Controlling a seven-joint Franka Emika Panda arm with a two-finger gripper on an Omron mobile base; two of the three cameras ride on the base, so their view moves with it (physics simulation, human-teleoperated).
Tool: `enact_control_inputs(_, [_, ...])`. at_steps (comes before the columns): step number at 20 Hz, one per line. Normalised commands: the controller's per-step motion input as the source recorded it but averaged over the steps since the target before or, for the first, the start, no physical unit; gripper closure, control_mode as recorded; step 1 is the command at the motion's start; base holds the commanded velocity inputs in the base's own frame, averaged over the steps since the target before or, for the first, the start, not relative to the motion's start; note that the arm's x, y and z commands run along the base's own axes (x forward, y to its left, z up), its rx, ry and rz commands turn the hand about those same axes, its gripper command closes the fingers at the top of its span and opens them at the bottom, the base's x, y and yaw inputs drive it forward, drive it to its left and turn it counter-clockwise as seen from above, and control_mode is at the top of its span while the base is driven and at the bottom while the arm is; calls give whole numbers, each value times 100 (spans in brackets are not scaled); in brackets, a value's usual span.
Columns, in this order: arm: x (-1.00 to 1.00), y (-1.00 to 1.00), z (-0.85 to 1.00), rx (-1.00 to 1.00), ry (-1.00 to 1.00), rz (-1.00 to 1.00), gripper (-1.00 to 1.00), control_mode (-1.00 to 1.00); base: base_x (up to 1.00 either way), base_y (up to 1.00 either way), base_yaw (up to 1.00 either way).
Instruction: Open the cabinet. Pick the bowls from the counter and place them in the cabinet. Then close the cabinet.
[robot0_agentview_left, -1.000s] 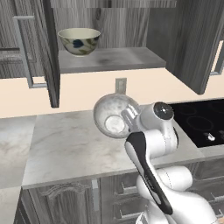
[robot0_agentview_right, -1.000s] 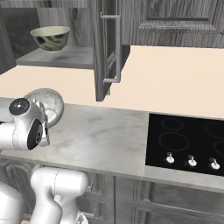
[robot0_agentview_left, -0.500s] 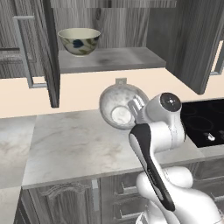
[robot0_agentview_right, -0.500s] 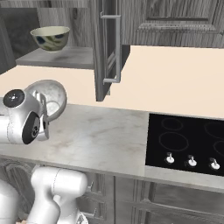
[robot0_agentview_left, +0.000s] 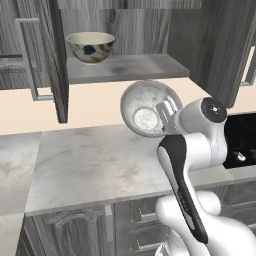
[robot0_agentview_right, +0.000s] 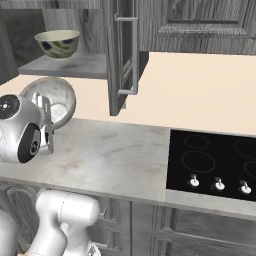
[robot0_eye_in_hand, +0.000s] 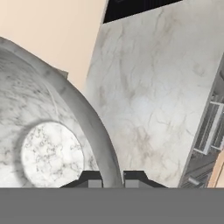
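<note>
A: State the condition of the fingers (robot0_eye_in_hand: 92, 179).

B: The two tips stand closed on the rim of the marble bowl (robot0_agentview_left: 145, 107), one pad inside the wall, one outside. The gripper (robot0_agentview_left: 167, 116) holds that bowl clear of the counter (robot0_agentview_left: 95, 160), tilted so that its pale round base faces the left base camera.

A: Location relative to the cabinet (robot0_agentview_left: 220, 45)?

B: The held bowl hangs below and in front of the open shelf (robot0_agentview_left: 127, 67), above the slab. Both doors stand open; the long bar handle (robot0_agentview_right: 134, 55) of one door shows in the right base view.

A: Second bowl?

B: The floral bowl (robot0_agentview_left: 90, 46) sits upright on the shelf, towards its left end. The black cooktop (robot0_agentview_right: 215, 160) lies to the right on the counter, well apart from the arm
</note>
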Motion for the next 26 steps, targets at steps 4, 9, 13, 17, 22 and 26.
enact_control_inputs(4, [-2, -18, 40, 5, 0, -6, 100, -100, 0, 0, 0])
enact_control_inputs(9, [0, -22, 28, 5, 0, -6, 100, -100, 0, 0, 0])
enact_control_inputs(13, [0, -20, 33, 5, 0, -12, 100, -100, 0, 0, 0])
enact_control_inputs(17, [0, -20, 39, 4, 0, -13, 100, -100, 0, 0, 0])
enact_control_inputs(22, [5, -2, 34, 0, -2, -15, 100, -100, 0, 0, 0])
enact_control_inputs(26, [16, -4, 28, 0, -3, -12, 100, -100, 0, 0, 0])
